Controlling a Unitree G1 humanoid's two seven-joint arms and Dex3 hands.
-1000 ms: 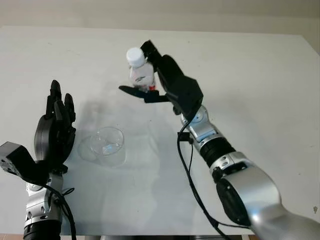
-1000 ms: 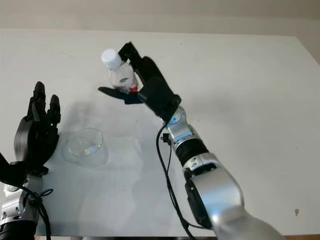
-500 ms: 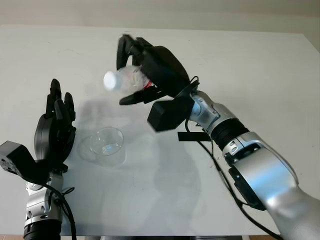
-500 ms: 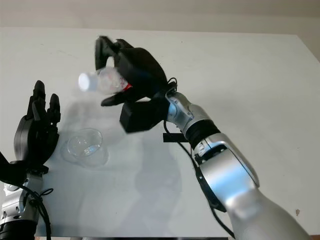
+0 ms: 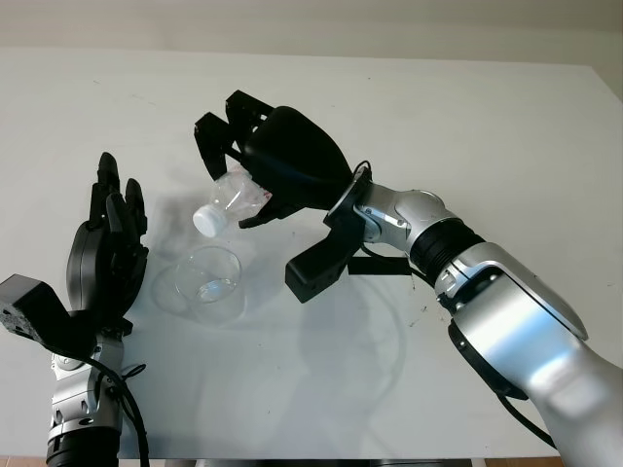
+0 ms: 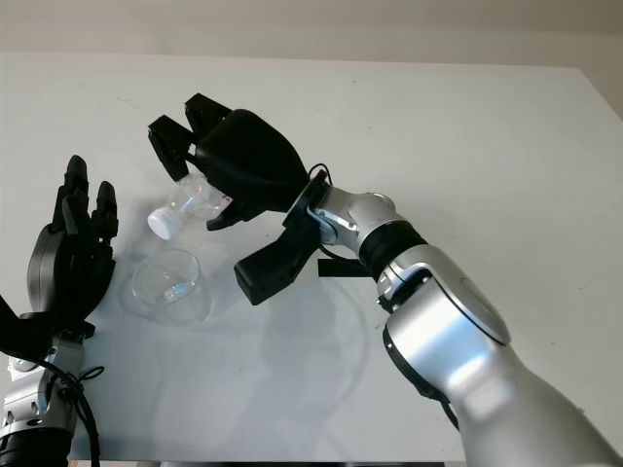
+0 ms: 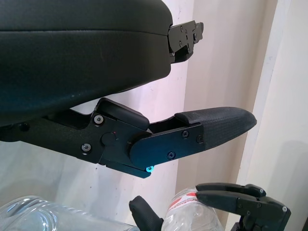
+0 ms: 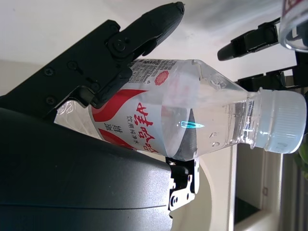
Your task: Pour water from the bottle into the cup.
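Note:
My right hand (image 5: 237, 183) is shut on a clear water bottle (image 5: 234, 197) with a red-and-white label. It holds the bottle above the table, tilted neck down to the left. The bottle's white cap (image 5: 206, 221) is on and hangs just above the far rim of the clear plastic cup (image 5: 208, 282). The cup stands upright on the white table (image 5: 506, 146). In the right wrist view the bottle (image 8: 192, 120) lies across my palm, cap (image 8: 281, 127) pointing right. My left hand (image 5: 115, 199) is open, upright to the left of the cup, not touching it.
The white table stretches wide to the right and back, ending at a pale wall at the far edge. My right forearm (image 5: 428, 229) crosses the table's middle, its black wrist camera block (image 5: 316, 268) just right of the cup.
My right hand has turned the bottle from upright to neck down and brought it left and lower, over the cup. The left hand and the cup have not moved.

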